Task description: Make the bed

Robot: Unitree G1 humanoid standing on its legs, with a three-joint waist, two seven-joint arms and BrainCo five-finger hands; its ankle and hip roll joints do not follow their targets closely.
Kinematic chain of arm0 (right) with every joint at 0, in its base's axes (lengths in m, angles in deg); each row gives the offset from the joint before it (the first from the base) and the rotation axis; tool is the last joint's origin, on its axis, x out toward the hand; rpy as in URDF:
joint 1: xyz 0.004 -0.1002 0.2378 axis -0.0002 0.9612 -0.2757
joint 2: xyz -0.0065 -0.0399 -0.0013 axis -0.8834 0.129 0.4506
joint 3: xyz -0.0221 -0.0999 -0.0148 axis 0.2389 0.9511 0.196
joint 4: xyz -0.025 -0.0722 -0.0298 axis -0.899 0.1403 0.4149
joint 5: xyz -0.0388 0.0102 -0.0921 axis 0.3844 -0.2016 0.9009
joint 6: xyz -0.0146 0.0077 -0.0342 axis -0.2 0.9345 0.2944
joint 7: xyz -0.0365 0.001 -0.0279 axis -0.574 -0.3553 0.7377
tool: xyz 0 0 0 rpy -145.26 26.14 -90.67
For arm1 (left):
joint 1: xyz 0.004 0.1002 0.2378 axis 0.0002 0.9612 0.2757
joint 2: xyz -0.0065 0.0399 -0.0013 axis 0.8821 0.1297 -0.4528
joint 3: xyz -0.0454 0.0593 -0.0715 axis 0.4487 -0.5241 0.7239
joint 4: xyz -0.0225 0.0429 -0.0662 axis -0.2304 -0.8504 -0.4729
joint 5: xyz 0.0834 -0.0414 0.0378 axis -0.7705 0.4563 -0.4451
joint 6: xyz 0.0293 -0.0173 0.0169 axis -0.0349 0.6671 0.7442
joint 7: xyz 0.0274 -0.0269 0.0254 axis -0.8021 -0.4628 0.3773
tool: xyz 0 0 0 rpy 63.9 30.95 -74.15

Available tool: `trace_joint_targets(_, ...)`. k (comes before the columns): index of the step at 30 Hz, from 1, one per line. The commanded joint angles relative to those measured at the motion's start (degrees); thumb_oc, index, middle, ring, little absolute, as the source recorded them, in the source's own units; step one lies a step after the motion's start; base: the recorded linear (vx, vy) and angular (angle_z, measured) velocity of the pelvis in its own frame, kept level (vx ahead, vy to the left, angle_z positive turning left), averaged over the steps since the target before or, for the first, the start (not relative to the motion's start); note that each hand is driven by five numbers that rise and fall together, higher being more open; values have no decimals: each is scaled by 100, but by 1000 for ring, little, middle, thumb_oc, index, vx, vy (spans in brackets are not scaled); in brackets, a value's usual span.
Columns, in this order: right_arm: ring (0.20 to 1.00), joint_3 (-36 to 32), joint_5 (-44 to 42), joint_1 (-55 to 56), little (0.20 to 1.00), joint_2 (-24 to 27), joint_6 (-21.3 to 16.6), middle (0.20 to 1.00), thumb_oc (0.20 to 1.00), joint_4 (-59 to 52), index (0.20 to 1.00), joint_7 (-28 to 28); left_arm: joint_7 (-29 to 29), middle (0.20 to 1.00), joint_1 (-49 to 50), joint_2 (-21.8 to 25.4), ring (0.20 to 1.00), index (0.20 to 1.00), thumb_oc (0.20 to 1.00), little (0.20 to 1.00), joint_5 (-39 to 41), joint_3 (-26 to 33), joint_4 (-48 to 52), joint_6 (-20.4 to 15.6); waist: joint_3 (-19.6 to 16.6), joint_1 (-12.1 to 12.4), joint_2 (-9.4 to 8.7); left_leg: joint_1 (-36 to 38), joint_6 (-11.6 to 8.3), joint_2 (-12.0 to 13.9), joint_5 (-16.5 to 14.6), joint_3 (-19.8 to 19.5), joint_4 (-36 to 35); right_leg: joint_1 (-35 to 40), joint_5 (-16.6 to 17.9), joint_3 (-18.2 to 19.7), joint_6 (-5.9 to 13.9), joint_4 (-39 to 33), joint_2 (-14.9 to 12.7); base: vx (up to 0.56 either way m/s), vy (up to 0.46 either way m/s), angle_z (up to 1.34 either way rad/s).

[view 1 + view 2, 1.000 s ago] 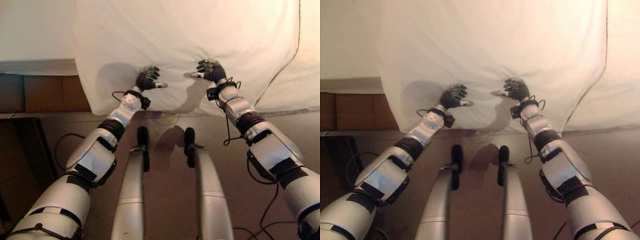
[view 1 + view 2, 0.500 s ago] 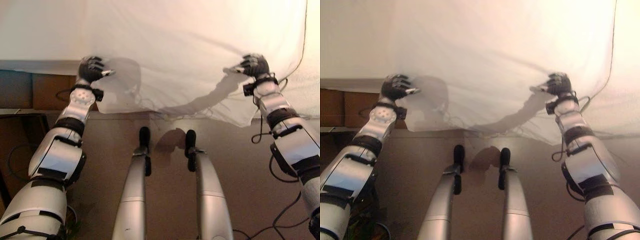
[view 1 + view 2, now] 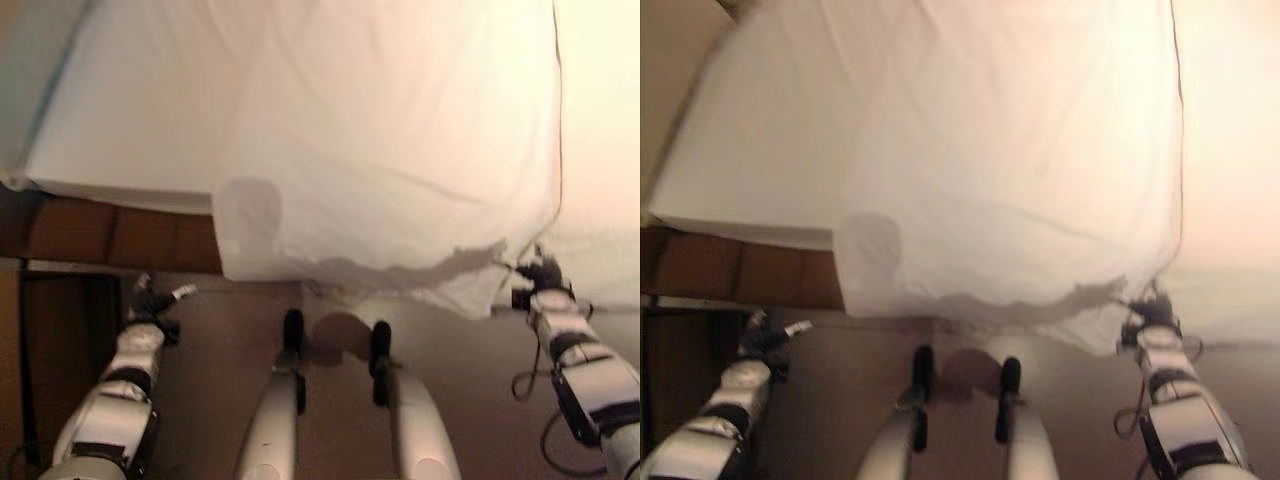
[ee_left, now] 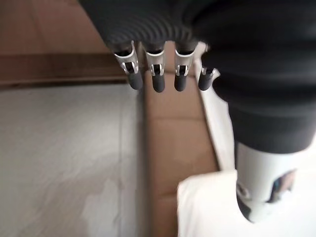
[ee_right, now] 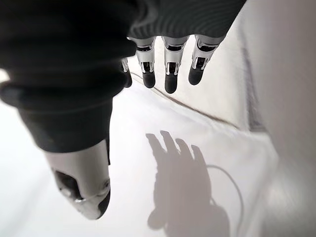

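Step in hand: spreading the white sheet [image 3: 400, 150] over the bed [image 3: 120, 120]. Judging by how it lies, the spread is largely done, and both hands are clear of the cloth.
Left hand [image 3: 152, 300]: raised well above the height of the bed top, by the bed's near left part, over the floor [image 3: 215, 330], in front of the brown bed base [image 3: 110, 235]. In its wrist view the fingers [image 4: 157, 79] hang straight and relaxed, holding nothing.
Right hand [image 3: 540, 275]: at the bed's near edge towards the right, just beside the sheet's drooping right corner. Its wrist view shows straight, released fingers [image 5: 170, 74] over white cloth, with no fold pinched between them and the thumb.
Sheet: covers the middle of the bed, leaving a strip on the right bare, with its near edge hanging over the bed's near edge towards the floor. That hem is uneven and sags lower at the right corner. The bed's left part lies bare of it.
Next move: probably re-grip the hanging hem at both corners, pull it level, and draw the cloth towards the left side so the cover sits square.
Risk: a one-sided tug could skew the sheet further.
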Motion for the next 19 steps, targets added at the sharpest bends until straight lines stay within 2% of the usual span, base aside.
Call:
trace_joint_targets(1, 1000, 91, 318, 430, 1000, -78, -173, 1000, 1000, 69, 1000, -128, -137, 1000, 60, -170, 1000, 1000, 1000, 1000, -301, -70, -210, -213, -487, -17, -200, 180, -138, -69, 57, -49, -287, 108, 869, 201, 349, -870, -113, 51, 8, -3)
trace_joint_targets(2, 1000, 90, 319, 435, 1000, -78, -172, 1000, 1000, 66, 1000, -127, -137, 1000, 64, -171, 1000, 1000, 1000, 1000, -301, -71, -208, -213, -484, -15, -200, 190, -139, -68, 58, -49, -294, 117, 871, 201, 349, -876, -112, 93, 27, -3)
trace_joint_targets(3, 1000, 47, 427, 749, 1000, -244, -179, 1000, 1000, 10, 1000, -165, -231, 1000, 316, -307, 1000, 1000, 1000, 1000, -537, -183, -233, -228, -653, -27, -219, 415, -121, -41, 33, -19, -353, 313, 903, 234, 365, -978, -103, 74, 26, -5)
trace_joint_targets(5, 1000, 24, 431, 900, 1000, -337, -170, 1000, 1000, -3, 1000, -217, -265, 1000, 401, -375, 1000, 1000, 1000, 1000, -609, -199, -227, -188, -725, -23, -223, 528, -112, -36, 3, -6, -347, 432, 895, 231, 372, -989, -102, 75, 33, -8)
trace_joint_targets(7, 1000, 45, 662, 1318, 1000, -582, -121, 1000, 1000, 26, 1000, -316, -401, 1000, 676, -603, 1000, 1000, 1000, 1000, -986, -408, -236, -130, -954, -27, -210, 820, -62, -41, -100, 16, -262, 757, 833, 241, 368, -977, -112, 96, 50, -6)
trace_joint_targets(10, 1000, 197, 885, 1548, 1000, -748, -61, 1000, 1000, 16, 1000, -447, -453, 1000, 791, -752, 1000, 1000, 1000, 1000, -1182, -520, -230, -103, -1095, -14, -205, 1051, -21, -49, -194, 7, -252, 997, 781, 240, 364, -1011, -131, 95, 41, 1)
trace_joint_targets(13, 1000, 641, 1403, 1901, 1000, -1036, 36, 1000, 1000, -47, 1000, -710, -664, 1000, 1038, -996, 1000, 1000, 1000, 1000, -1473, -799, -108, -59, -1352, 28, -198, 1402, 43, -59, -331, -25, -246, 1318, 647, 242, 366, -937, -145, 90, 44, 1)
trace_joint_targets(19, 1000, 815, 1590, 2199, 1000, -1430, 141, 1000, 1000, 133, 1000, -848, -845, 1000, 1244, -1330, 1000, 1000, 1000, 1000, -1724, -1040, -240, 21, -1627, 128, -180, 1824, 108, -85, -514, -37, -315, 1749, 532, 154, 404, -985, -224, 56, 34, 0)
